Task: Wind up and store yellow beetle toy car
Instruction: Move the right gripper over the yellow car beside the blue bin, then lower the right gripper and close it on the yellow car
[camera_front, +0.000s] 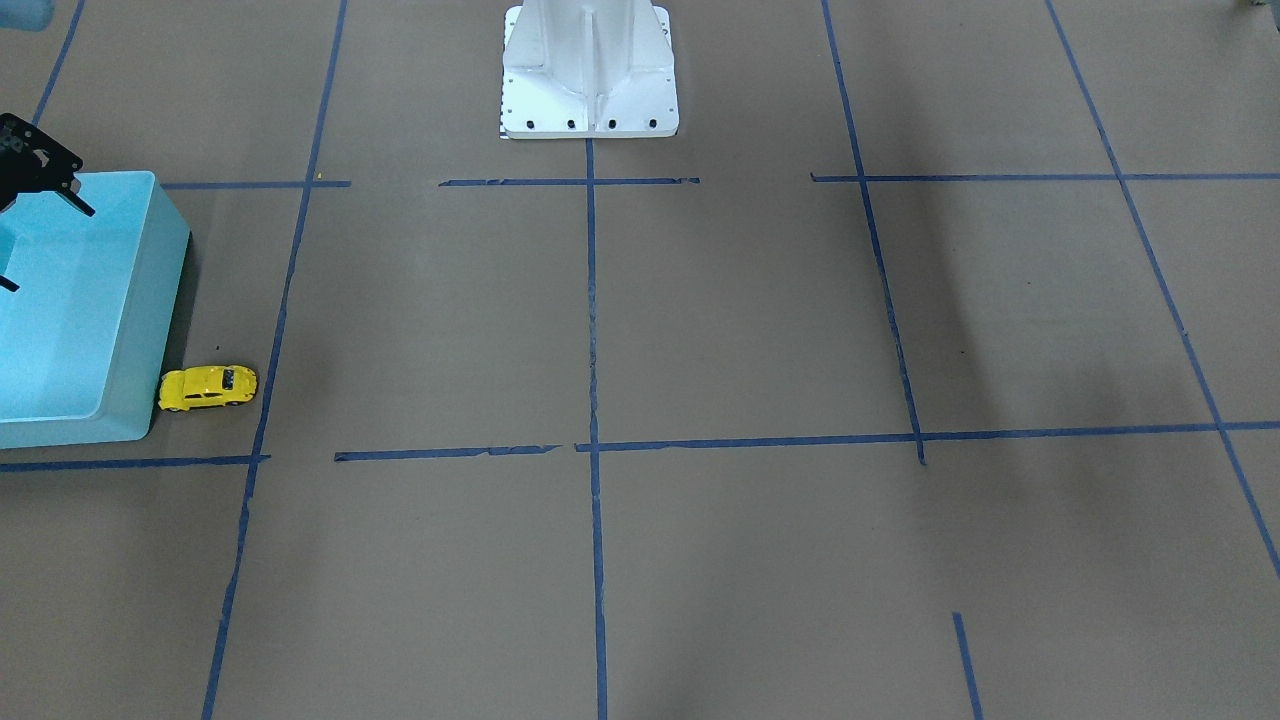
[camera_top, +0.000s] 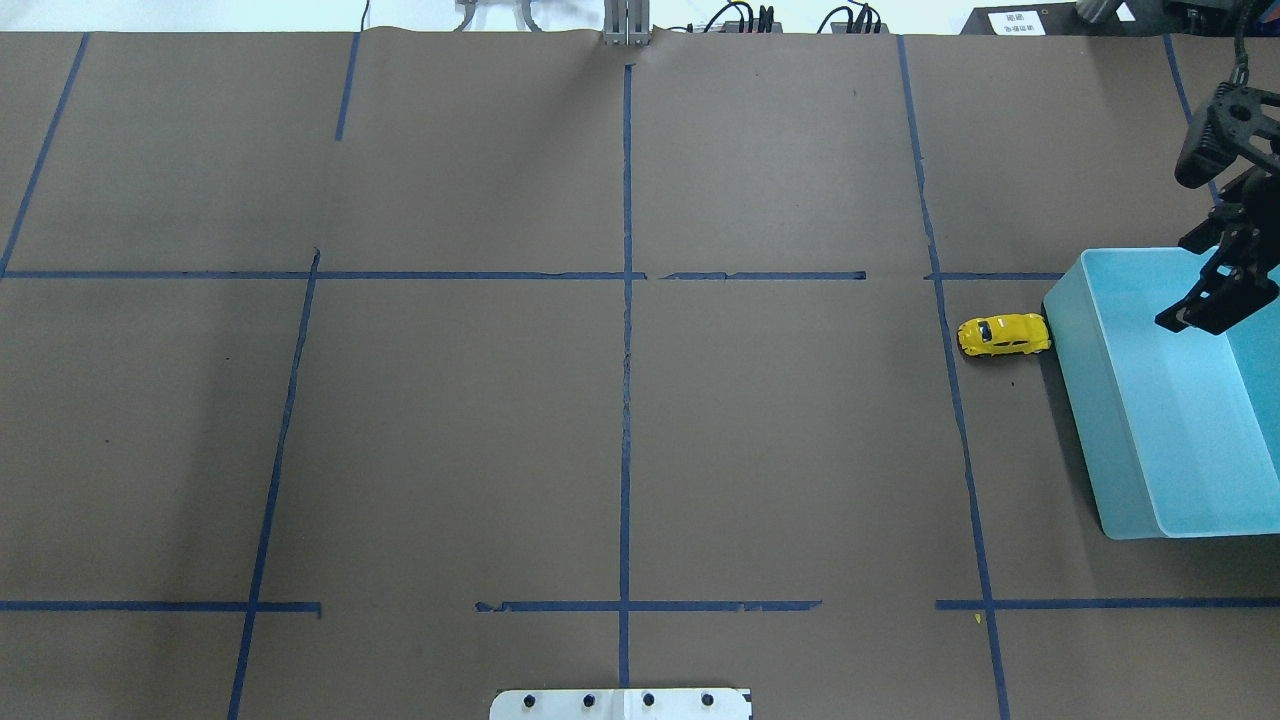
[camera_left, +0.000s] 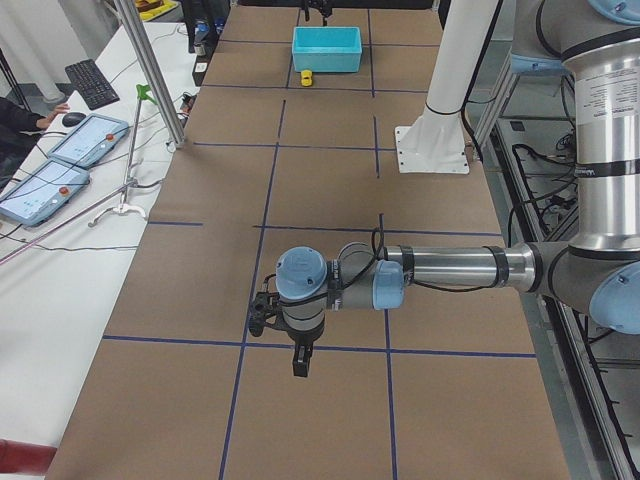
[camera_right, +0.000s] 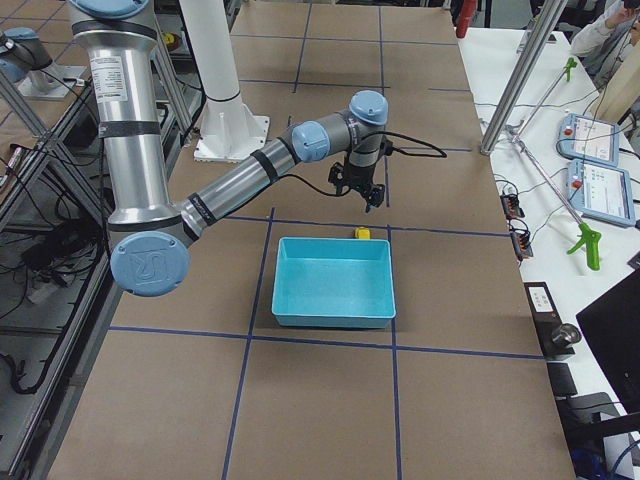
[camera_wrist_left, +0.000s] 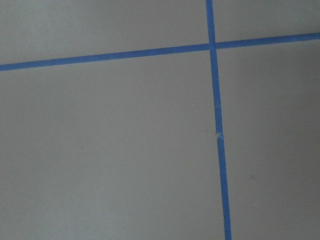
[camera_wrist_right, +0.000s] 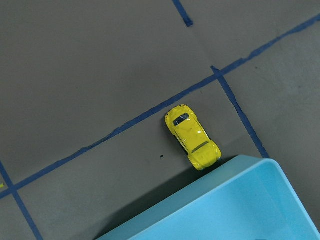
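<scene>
The yellow beetle toy car (camera_front: 207, 388) stands on its wheels on the brown table, just outside the light-blue bin (camera_front: 150, 300), with one end close to the bin's wall. It also shows in the overhead view (camera_top: 1003, 335) and the right wrist view (camera_wrist_right: 193, 137). My right gripper (camera_top: 1185, 285) hangs above the bin's (camera_top: 1090, 400) far corner, open and empty, off to the side of the car. My left gripper (camera_left: 300, 365) points down over bare table far from the car. It shows only in the exterior left view, empty, and I cannot tell whether it is open or closed.
The bin's inside holds nothing. A white post's foot stands at the table's side edge. Blue tape lines (camera_wrist_left: 217, 125) cross the brown paper. A metal post (camera_right: 520, 70) and the operators' tablets (camera_right: 600, 190) stand beyond the table's edge.
</scene>
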